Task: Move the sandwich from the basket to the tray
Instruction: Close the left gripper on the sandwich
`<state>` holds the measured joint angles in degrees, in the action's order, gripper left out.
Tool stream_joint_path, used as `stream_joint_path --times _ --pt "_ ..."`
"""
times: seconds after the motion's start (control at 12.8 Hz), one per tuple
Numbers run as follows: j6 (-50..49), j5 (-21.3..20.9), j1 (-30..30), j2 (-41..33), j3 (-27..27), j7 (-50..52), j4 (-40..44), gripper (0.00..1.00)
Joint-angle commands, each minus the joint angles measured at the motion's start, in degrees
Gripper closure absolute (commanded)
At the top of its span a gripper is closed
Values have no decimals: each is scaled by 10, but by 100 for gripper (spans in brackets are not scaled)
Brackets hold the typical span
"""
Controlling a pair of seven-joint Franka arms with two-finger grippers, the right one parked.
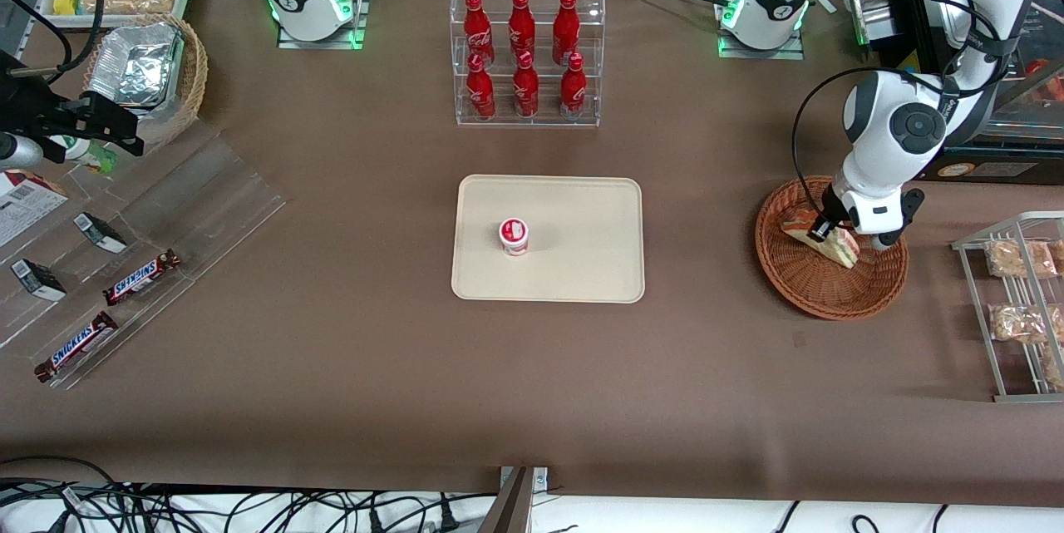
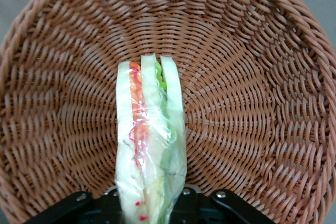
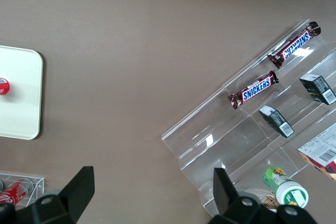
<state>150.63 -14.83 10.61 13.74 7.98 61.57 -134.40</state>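
The sandwich point(image 1: 819, 240) point(image 2: 149, 129), a clear-wrapped wedge with orange-red and green layers, stands on edge in the reddish-brown wicker basket point(image 1: 831, 304) point(image 2: 252, 103) toward the working arm's end of the table. My gripper point(image 1: 834, 235) point(image 2: 151, 203) is down inside the basket, shut on the sandwich's thick end with a finger against each bread face. The sandwich's narrow tip points away from the gripper over the basket floor. The cream tray point(image 1: 582, 217) point(image 3: 18, 98) lies at the table's middle, well apart from the basket, with a small red-and-white cup point(image 1: 514, 235) on it.
A clear rack of red bottles point(image 1: 526, 51) stands farther from the front camera than the tray. A wire rack with snack packs point(image 1: 1018, 300) sits beside the basket. Toward the parked arm's end are a clear stand with Snickers bars point(image 1: 141, 277) and a tan basket of foil containers point(image 1: 145, 71).
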Motion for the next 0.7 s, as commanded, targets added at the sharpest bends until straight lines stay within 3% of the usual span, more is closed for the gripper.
stream_joint_path --times 0.0,0.39,0.62 --pt "-85 -15 -1 -36 7 -16 33 81" --pt "-282 -2 -1 -44 57 -40 171 81" --pt "-384 44 -1 -43 70 -81 257 81"
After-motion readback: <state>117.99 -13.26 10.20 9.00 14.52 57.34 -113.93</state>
